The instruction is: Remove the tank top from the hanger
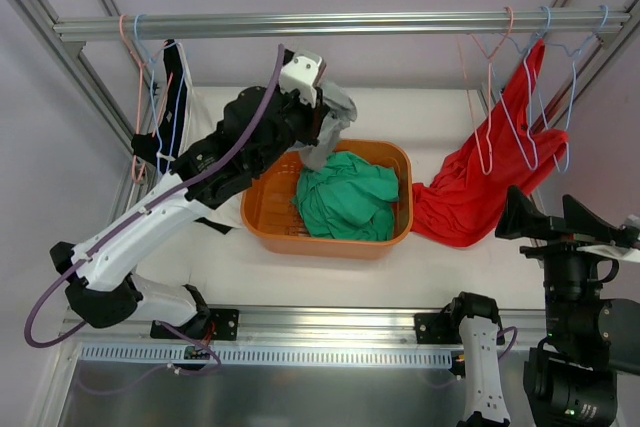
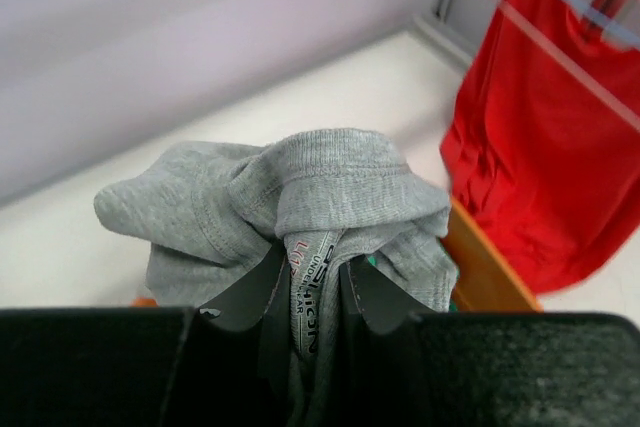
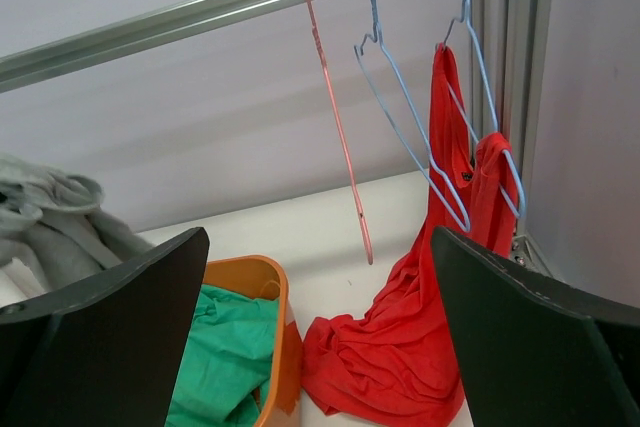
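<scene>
**Clerk:** Item one, left gripper (image 2: 305, 292). Condition?

**Checker:** Pinching the gray top (image 2: 300, 187), jaws nearly together on a fold by the neck label. The cloth is bunched above the fingers, on no hanger.

**Clerk:** Location?

**Checker:** Over the far rim of the basket (image 1: 330, 247), which holds a green cloth (image 1: 345, 197).

**Clerk:** Item two, right gripper (image 3: 320, 332)?

**Checker:** Spread wide and holding nothing, at the table's right, facing the red top (image 3: 400, 347).

**Clerk:** Red top, position?

**Checker:** Straps on a blue hanger (image 3: 420, 147) at the right end of the rail (image 1: 330, 22). The hem is slumped on the table, just beside the basket. A bare pink hanger (image 3: 335, 127) hangs to its left.

**Clerk:** Step in hand, by your reckoning?

**Checker:** Depositing the gray top. Carry it further over the basket's middle before letting go, since part of it hangs near the rim and could drape outside. Open fully, then lift straight up so the label fold does not snag a finger.

**Clerk:** And after?

**Checker:** Likely the red top. Take a strap near the hanger's shoulder, not the slumped hem. Lift it up and off the wire's end rather than pulling down, or the hanger may swing or slide along the rail. The neighbouring hangers are close, so approach squarely between them.
</scene>
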Available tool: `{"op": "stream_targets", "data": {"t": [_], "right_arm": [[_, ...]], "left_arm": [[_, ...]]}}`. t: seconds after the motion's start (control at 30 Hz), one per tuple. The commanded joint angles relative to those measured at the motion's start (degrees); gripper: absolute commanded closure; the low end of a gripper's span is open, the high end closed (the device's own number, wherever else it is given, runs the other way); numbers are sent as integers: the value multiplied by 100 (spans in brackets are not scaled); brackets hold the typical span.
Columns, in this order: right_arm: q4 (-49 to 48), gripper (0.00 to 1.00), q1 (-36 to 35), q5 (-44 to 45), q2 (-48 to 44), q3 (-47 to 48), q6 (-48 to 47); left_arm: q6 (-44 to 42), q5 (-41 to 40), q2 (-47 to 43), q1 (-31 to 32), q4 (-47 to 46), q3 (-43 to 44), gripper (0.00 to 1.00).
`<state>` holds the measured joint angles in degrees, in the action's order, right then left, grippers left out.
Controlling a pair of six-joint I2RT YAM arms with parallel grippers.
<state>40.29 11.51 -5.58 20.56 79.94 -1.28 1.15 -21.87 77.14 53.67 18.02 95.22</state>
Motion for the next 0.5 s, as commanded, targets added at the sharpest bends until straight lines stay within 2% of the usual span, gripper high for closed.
{"op": "stream_targets", "data": {"t": [0.0,0.13,0.17,0.27,0.3,0.33,0.4,0.43,0.47], "right_arm": [[-557,1,-52,-241,27,-145,241],[-768,1,-43,-487,141,-321,409],[-821,1,-43,-609,159,-400,470],[-970,0,-43,-847,247,-541,593],[-1006,1,-43,-900,291,-619,620],[-1041,0,-43,-944,317,-655,637],[-1094,1,-43,-1058,370,-769,699],[-1137,0,-43,-1094,379,-804,717],[-1173,1,-43,-1155,388,-883,760]], "left_arm": [[438,534,-199,12,-106,-747,100],[702,578,-445,-49,-115,-1382,99],[720,570,-515,-76,-97,-1479,96],[808,552,-683,-172,-53,-1778,93],[817,552,-718,-199,-53,-1866,89],[834,535,-788,-208,-10,-1893,79],[808,543,-867,-208,26,-1911,73],[808,508,-937,-216,96,-1885,56],[817,325,-964,-217,140,-1823,33]]}}
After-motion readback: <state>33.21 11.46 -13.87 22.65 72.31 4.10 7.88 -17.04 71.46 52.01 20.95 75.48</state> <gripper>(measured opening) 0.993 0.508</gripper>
